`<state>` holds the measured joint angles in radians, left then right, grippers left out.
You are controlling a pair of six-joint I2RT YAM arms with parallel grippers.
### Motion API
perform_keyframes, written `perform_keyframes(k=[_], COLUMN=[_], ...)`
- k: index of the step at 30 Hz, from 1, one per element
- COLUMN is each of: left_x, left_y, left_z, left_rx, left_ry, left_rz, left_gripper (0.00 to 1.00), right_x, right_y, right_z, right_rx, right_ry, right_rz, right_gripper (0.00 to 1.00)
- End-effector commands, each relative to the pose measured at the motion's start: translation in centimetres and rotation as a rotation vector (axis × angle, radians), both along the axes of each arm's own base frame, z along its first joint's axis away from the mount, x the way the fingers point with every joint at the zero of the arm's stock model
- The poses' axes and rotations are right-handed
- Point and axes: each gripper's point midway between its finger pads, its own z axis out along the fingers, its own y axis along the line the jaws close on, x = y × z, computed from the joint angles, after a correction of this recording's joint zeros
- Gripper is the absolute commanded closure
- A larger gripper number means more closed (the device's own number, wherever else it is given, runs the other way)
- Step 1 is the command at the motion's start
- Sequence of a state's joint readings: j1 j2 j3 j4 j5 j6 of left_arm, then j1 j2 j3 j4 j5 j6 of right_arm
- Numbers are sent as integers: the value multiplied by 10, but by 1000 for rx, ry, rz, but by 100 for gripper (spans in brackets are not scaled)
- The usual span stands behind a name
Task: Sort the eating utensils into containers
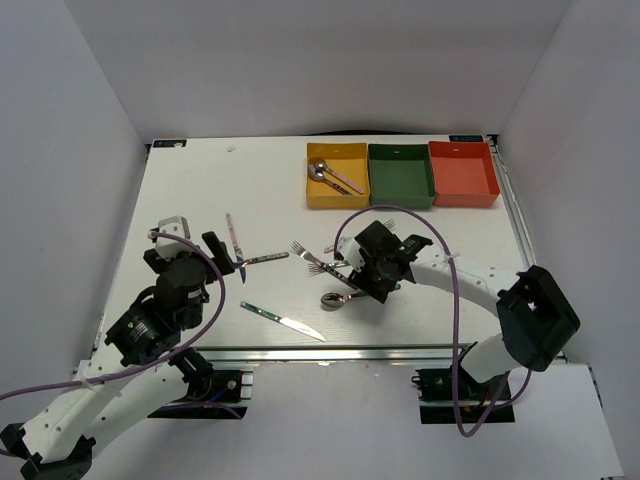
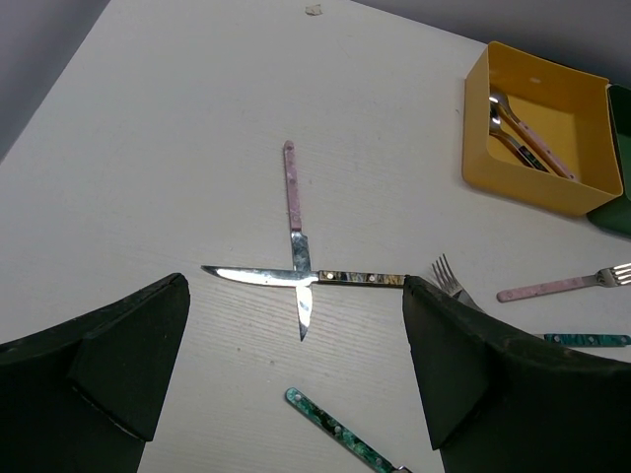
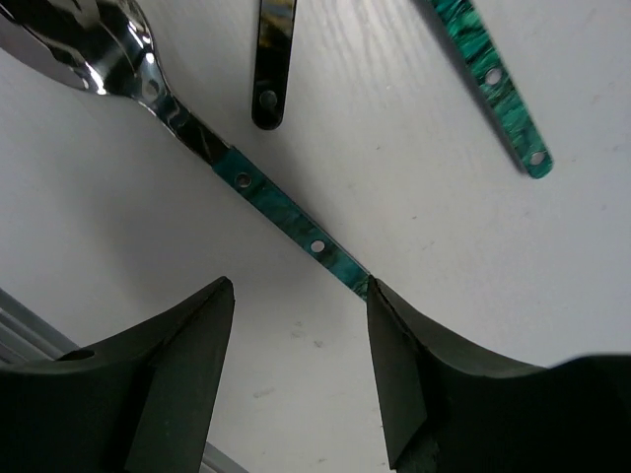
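Observation:
Three bins stand in a row at the back right: yellow (image 1: 337,197), dark green (image 1: 401,198), red-orange (image 1: 463,198). One pink-handled and one dark-handled spoon lie in the yellow bin, which also shows in the left wrist view (image 2: 532,187). My left gripper (image 1: 192,244) is open and empty, just short of two crossed knives (image 2: 300,268). My right gripper (image 3: 301,296) is open and low over a teal-handled spoon (image 3: 281,209). Its right fingertip (image 3: 380,305) is at the handle's end. Forks (image 1: 312,260) and a teal-handled knife (image 1: 283,320) lie loose mid-table.
A dark handle (image 3: 272,59) and another teal handle (image 3: 493,84) lie just beyond the spoon. The table's front rail (image 1: 330,352) runs close to the spoon and the teal-handled knife. White walls enclose the table on three sides.

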<state>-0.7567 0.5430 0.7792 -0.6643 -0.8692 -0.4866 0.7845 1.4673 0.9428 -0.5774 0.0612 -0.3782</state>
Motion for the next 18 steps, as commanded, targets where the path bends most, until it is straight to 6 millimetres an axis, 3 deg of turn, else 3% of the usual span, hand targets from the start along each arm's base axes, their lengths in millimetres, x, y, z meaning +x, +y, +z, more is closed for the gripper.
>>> perform_keyframes(k=[1, 13, 18], left_x=[1, -1, -1], left_y=[-5, -5, -5], left_z=[0, 2, 2], left_rx=[1, -12, -9], left_ry=[1, -11, -10], left_rz=[-24, -35, -35], left_gripper=[2, 2, 2], right_x=[9, 11, -7], right_y=[0, 22, 31], right_z=[-5, -43, -51], right_rx=[-4, 25, 76], right_ry=[-46, 18, 68], right_rz=[-3, 62, 90], right_gripper=[38, 48, 56])
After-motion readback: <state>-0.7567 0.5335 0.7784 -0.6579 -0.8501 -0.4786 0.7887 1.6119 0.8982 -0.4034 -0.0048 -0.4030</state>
